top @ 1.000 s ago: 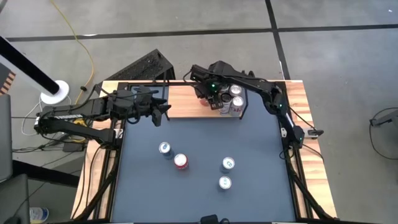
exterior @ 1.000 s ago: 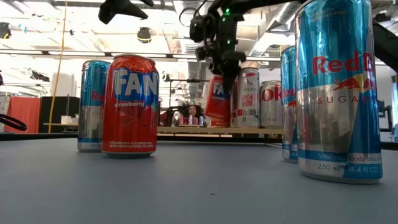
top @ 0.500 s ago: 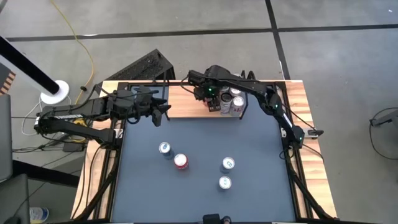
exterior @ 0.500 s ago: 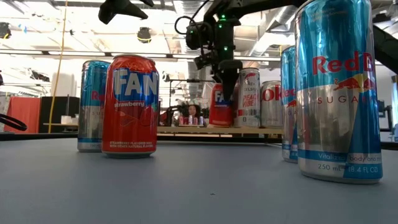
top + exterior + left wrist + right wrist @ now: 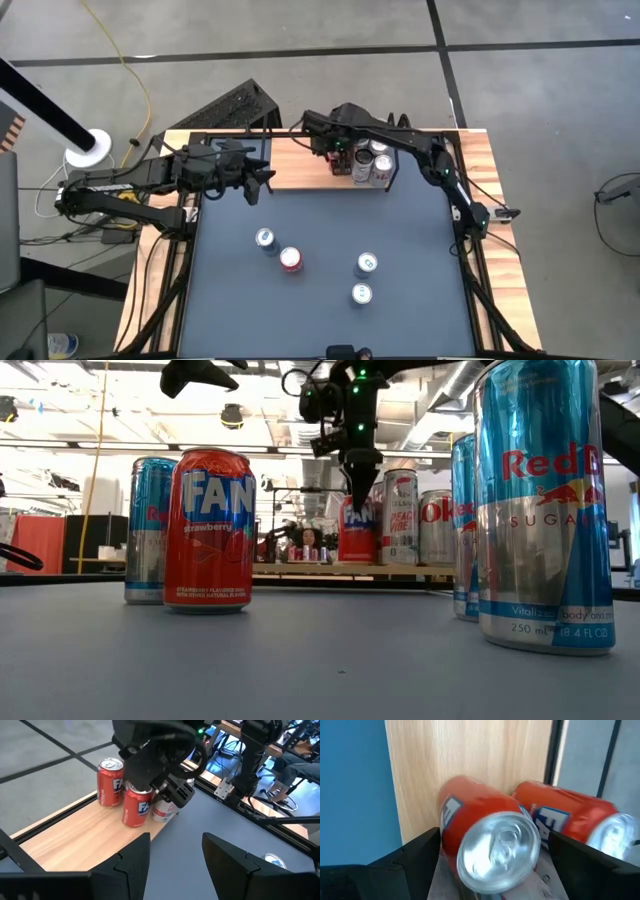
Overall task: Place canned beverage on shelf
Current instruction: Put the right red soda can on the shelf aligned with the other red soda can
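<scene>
Right hand [image 5: 341, 158] is hanging over the shelf [image 5: 300, 160] at the desk's far edge, seen from the high view, just above the red can [image 5: 343, 166] standing there beside two silver-topped cans [image 5: 379, 166]. Left hand [image 5: 262, 181] is waiting near the desk's [image 5: 320, 230] far left corner, right beside the shelf's left end. Four loose cans [image 5: 291, 259] are standing mid-desk.

Low view: right hand [image 5: 357, 472] is pointing down directly over the red can [image 5: 356, 530], which is sitting upright on the shelf board [image 5: 340, 569] next to a white can [image 5: 400, 518].

Left wrist view: left hand's fingers [image 5: 227, 857] are standing apart, holding nothing. Ahead, two red cans [image 5: 110, 782] are standing on the light wood, the nearer one [image 5: 137, 808] under the right hand.

Right wrist view: right hand's fingers [image 5: 415, 852] are spread wide either side of the red can's silver top [image 5: 500, 849], not clamping it.
</scene>
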